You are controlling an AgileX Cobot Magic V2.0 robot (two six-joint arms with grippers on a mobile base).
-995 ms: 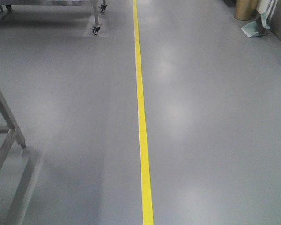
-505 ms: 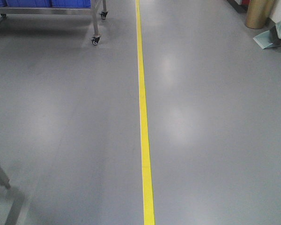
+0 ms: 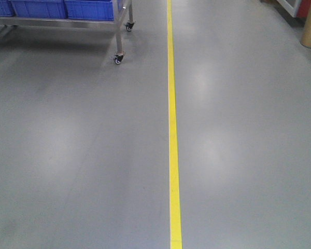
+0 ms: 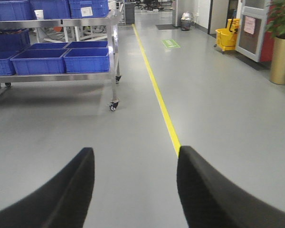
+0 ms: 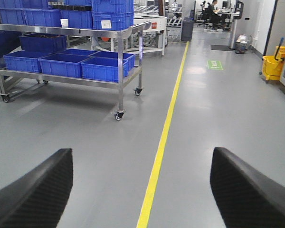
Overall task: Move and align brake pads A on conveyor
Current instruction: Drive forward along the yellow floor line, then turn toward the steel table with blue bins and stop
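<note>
Ahead of the spread, empty jaws of the left gripper (image 4: 135, 153) and right gripper (image 5: 142, 152), a yellow painted floor line (image 3: 173, 155) and a wheeled steel rack (image 5: 119, 71) are seen, no brake pads A, so steady driving is advised until they are found.

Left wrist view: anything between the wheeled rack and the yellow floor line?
No, just bare grey floor between the wheeled rack and the yellow floor line; the front view shows the same.

Between my right fingers (image 5: 38, 190) a yellow line (image 5: 156, 161) runs ahead over the grey floor (image 5: 228, 118); a wheeled steel rack (image 5: 119, 76) stands ahead, left of it.
</note>
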